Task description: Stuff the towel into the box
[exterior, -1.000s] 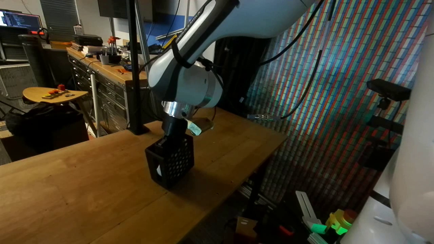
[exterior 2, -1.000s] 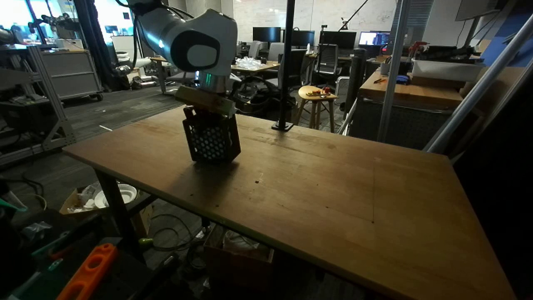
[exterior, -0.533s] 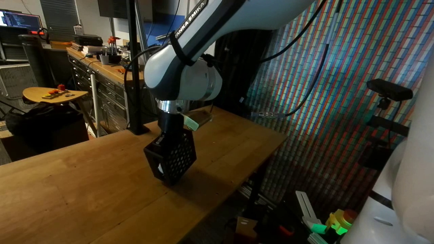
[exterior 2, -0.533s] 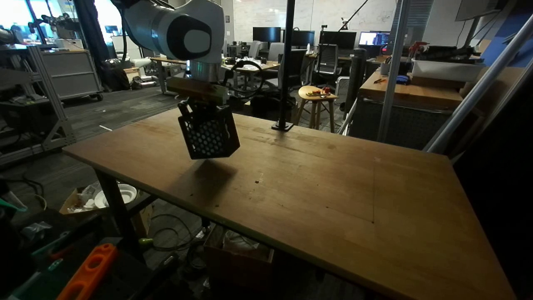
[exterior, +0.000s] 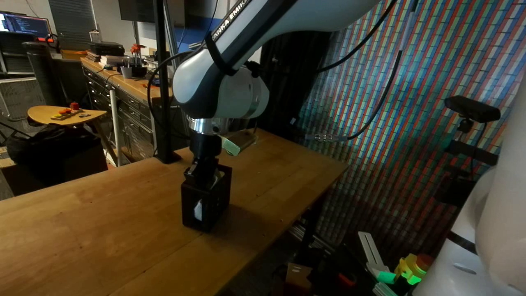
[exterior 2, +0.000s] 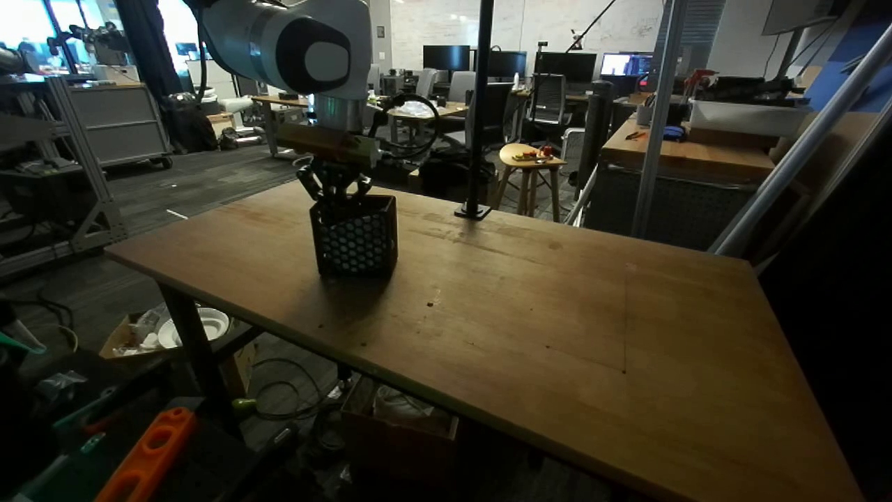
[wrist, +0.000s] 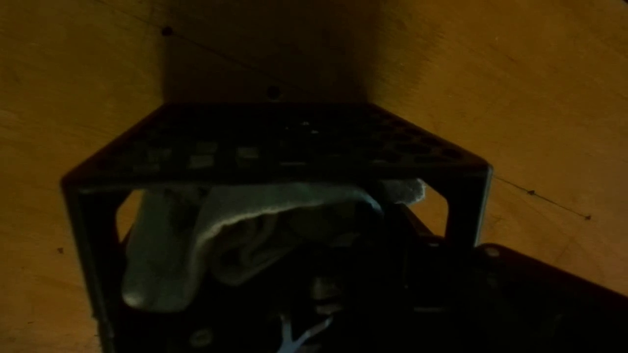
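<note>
The black box [exterior 2: 357, 244] with honeycomb holes stands upright on the wooden table, open at the top; it also shows in an exterior view [exterior: 205, 201] and the wrist view [wrist: 274, 147]. The pale grey-green towel [wrist: 162, 269] is bunched inside it, folded along the wall in the wrist view. A pale bit of towel [exterior: 198, 210] shows through the box's side window. My gripper [exterior 2: 336, 199] points down into the box's open top, also seen in an exterior view [exterior: 201, 174]. Its fingertips are hidden by the box and darkness, so its opening and grip are unclear.
The wooden table [exterior 2: 557, 335] extends around the box. A black post [exterior 2: 479, 139] rises from the table's far edge, beside the arm in an exterior view [exterior: 162, 102]. A camera on a mount [exterior: 470, 109] stands near the robot base.
The box hung tilted and partly lifted with my gripper half a second ago. Now it rests upright on the table, slightly turned, and my gripper sits higher in it.
</note>
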`<action>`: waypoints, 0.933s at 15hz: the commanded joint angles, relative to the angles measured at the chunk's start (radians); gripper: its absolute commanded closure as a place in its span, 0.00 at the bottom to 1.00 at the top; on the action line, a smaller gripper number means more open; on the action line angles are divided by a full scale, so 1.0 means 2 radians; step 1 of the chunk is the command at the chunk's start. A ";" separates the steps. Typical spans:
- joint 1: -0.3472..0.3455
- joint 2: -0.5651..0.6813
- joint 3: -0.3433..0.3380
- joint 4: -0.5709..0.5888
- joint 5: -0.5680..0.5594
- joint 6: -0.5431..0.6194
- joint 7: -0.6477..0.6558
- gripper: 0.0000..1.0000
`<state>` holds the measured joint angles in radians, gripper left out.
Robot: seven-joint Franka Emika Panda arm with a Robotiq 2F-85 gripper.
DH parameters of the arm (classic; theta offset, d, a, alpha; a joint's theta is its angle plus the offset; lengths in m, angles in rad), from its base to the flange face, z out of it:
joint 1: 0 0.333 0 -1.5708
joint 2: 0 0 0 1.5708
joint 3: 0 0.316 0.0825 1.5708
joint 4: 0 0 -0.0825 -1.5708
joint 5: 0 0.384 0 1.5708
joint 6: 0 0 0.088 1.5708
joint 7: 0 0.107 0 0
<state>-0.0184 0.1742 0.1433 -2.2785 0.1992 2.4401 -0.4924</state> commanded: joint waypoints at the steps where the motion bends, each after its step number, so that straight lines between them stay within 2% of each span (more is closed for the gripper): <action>1: 0.005 -0.021 -0.008 -0.004 -0.014 -0.013 0.008 0.86; 8: 0.005 -0.037 -0.023 0.003 -0.052 -0.035 0.008 0.87; 14: 0.008 -0.024 -0.022 0.008 -0.053 -0.030 0.003 0.87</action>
<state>-0.0167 0.1260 0.1066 -2.2748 0.1172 2.3929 -0.4927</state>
